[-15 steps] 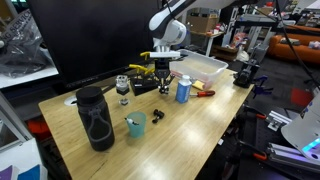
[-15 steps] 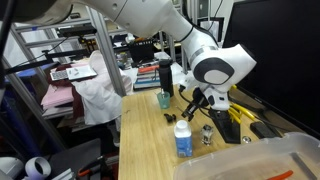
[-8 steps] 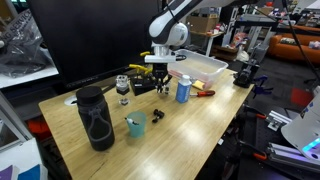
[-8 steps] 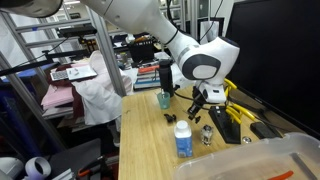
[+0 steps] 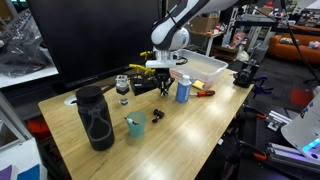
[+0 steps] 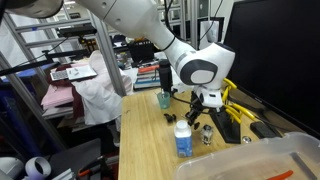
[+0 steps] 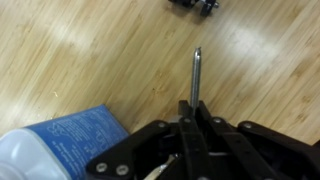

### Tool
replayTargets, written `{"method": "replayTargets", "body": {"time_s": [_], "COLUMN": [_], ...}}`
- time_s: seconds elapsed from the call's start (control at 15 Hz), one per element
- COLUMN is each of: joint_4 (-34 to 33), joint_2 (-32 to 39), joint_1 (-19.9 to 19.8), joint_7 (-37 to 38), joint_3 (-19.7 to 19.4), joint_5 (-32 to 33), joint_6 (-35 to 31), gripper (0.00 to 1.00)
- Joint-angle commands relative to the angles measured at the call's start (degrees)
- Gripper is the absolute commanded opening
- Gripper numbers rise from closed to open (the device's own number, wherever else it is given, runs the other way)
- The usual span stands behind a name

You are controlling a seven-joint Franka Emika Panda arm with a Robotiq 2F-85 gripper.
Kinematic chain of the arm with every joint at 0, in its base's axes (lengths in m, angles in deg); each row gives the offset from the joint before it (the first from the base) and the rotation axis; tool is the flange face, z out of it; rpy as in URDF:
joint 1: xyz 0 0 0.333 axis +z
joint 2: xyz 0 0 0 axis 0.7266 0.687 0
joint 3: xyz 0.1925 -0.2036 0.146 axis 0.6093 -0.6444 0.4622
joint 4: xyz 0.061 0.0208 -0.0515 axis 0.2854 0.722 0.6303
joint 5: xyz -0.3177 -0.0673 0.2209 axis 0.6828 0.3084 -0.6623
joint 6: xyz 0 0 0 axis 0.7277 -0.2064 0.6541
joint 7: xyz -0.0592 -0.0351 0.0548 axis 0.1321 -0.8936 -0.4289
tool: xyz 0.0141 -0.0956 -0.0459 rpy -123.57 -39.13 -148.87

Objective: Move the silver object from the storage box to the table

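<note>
Above the counter [image 7: 80,50], the fingers [image 7: 207,128] are clamping the silver object [image 7: 196,72].
The near blue-labelled can [image 7: 70,140] is likely risking a knock during lowering.

The silver object [image 7: 196,75] in my hand [image 7: 190,122] is thin bare metal, bright and glossy. My hand itself looks matt black. The worktop [image 7: 70,50] is pale wood grain, smooth with a soft sheen. The can [image 7: 70,140] wears a glossy blue label. The storage box [image 5: 205,66] is translucent white plastic, and the bottle [image 5: 95,120] is matt black.
</note>
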Motion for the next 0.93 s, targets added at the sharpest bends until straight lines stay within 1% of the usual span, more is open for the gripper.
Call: {"method": "replayTargets", "body": {"time_s": [0.0, 0.53, 0.67, 0.73, 0.8, 0.87], "joint_4": [-0.39, -3.72, -4.45, -4.71, -4.99, -5.29], "joint_2": [0.42, 3.61, 3.96, 4.08, 4.22, 4.42], "joint_1": [0.6, 2.37, 1.95, 1.73, 1.6, 1.42], "joint_7": [1.84, 2.69, 2.53, 2.37, 2.29, 2.13], "joint_3": [0.07, -0.37, -0.03, 0.1, 0.11, 0.13], "joint_5": [1.59, 4.81, 4.98, 4.87, 4.81, 4.72], "joint_6": [0.02, -1.47, -1.09, -1.04, -0.99, -0.93], "gripper": [0.02, 0.02, 0.02, 0.05, 0.14, 0.22]}}
